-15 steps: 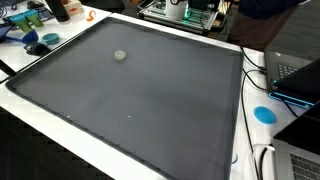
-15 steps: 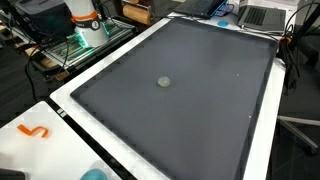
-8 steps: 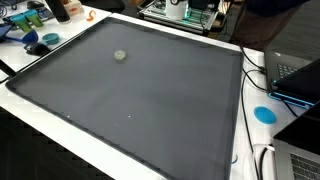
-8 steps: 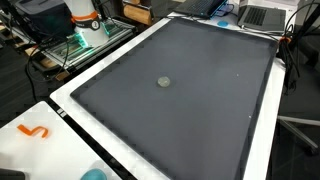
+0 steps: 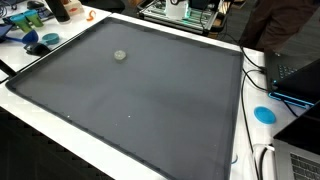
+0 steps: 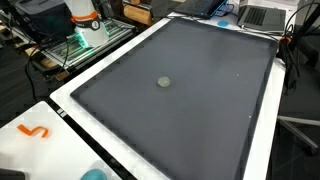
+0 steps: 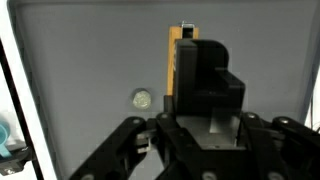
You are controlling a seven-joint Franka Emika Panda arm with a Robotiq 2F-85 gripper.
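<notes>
A small round grey-green object (image 5: 120, 56) lies on a large dark grey mat (image 5: 150, 110) and shows in both exterior views (image 6: 164, 82). Only the arm's white base shows in the exterior views. In the wrist view my gripper (image 7: 200, 60) hangs above the mat (image 7: 80, 60), and its black fingers are about half open in the middle. A thin orange strip (image 7: 171, 65) runs along their left side; I cannot tell whether it is held. The round object (image 7: 143, 98) lies just left of the fingers, apart from them.
The mat (image 6: 200, 100) lies on a white table. A blue disc (image 5: 264, 114), a laptop (image 5: 295, 75) and cables (image 5: 262, 160) lie beside it. An orange squiggle (image 6: 35, 131) lies on the white edge. Laptops (image 6: 260, 15) and equipment racks (image 6: 85, 35) stand around. A person (image 5: 275, 25) stands at the back.
The person's dark shape at the back of the table has moved to the right in an exterior view. The round object and the mat have not moved.
</notes>
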